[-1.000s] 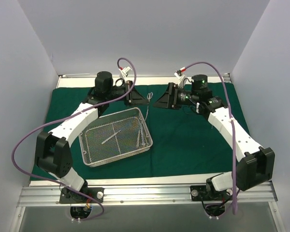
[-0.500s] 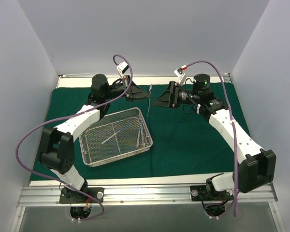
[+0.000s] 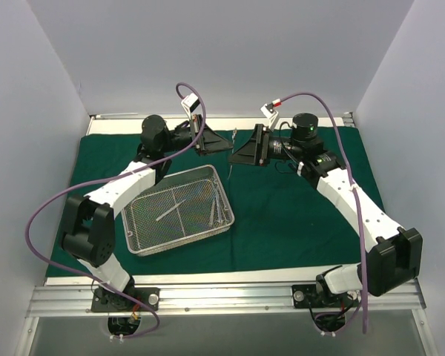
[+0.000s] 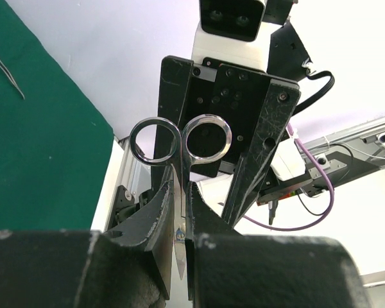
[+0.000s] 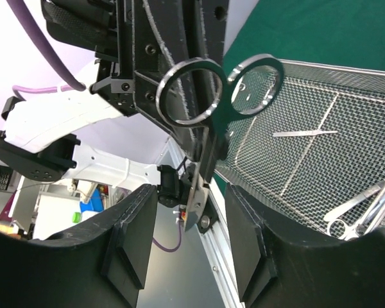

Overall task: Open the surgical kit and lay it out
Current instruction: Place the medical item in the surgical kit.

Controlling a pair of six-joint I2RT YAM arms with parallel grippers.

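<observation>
The dark green cloth (image 3: 297,215) lies spread on the table with the silver mesh tray (image 3: 167,185) on its left half. Slim instruments (image 3: 216,208) lie in the tray. My left gripper (image 3: 221,141) is raised at the back centre and shut on a pair of silver scissors (image 4: 179,138), whose blades sit between its jaws (image 4: 181,186). My right gripper (image 3: 237,152) faces it, open. In the right wrist view the scissors (image 5: 218,86) hang with the blade tip between my open right fingers (image 5: 250,237), not touching them.
The tray also shows in the right wrist view (image 5: 346,128) with tweezers (image 5: 305,133) and ringed instruments (image 5: 366,205) in it. Another slim instrument (image 4: 6,72) lies on the cloth (image 4: 38,141). White walls enclose the table on three sides.
My left gripper has kept the scissors raised and turned them toward the right gripper. My right gripper has moved left until its open fingers flank the blade.
</observation>
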